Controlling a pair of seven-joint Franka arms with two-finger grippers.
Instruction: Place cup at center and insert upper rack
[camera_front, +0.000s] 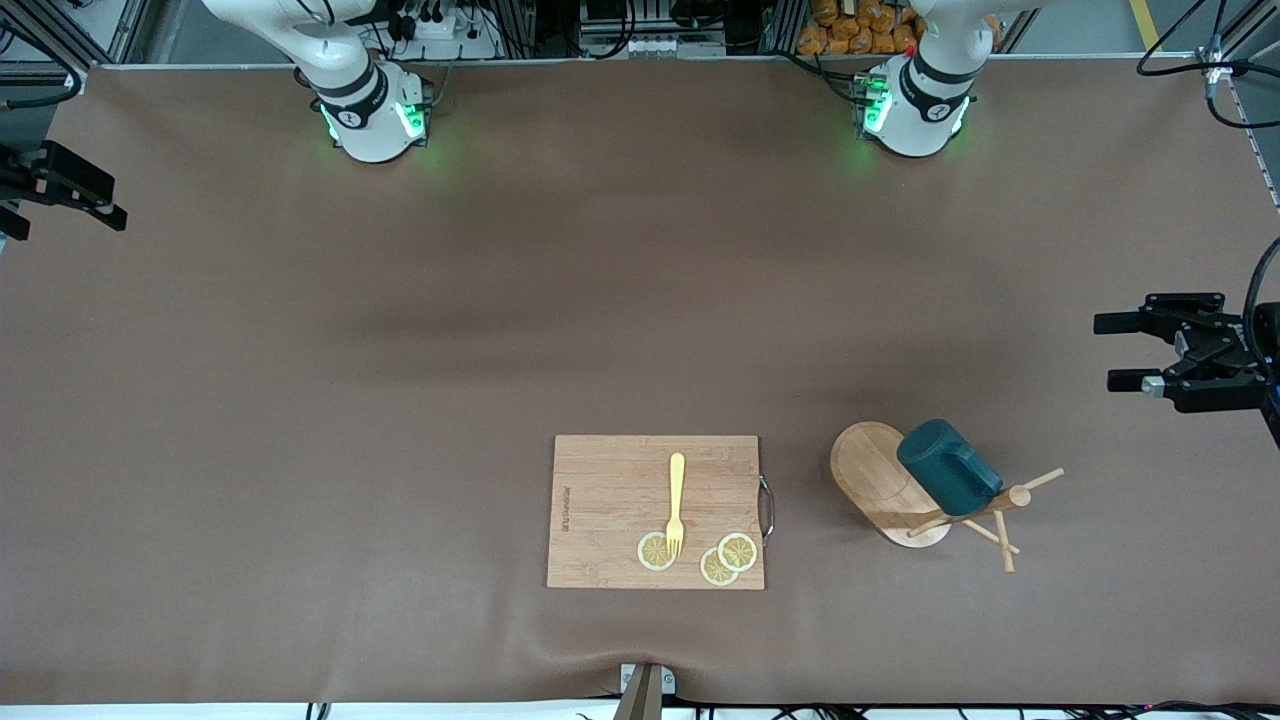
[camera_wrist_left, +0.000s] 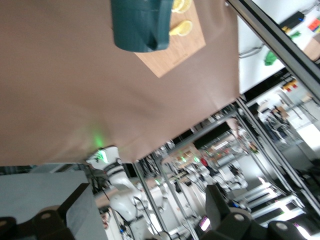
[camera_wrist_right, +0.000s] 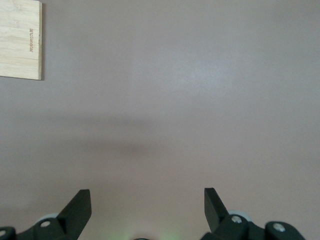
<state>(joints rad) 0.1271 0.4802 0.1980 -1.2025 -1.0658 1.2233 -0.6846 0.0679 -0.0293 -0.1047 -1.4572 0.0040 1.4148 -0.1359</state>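
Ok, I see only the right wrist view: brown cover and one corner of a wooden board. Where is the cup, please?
Observer: The cup rests on the upper rack, beside the cutting board, toward the left arm's end of the table.
Operator: Is any tool at that end?
Observer: Yes, the left tool, open, over the table's edge there. The right tool, also open, is over the cover at the right arm's end.
Operator: Is the board empty?
Observer: No, a yellow fork and three lemon slices lie on it.
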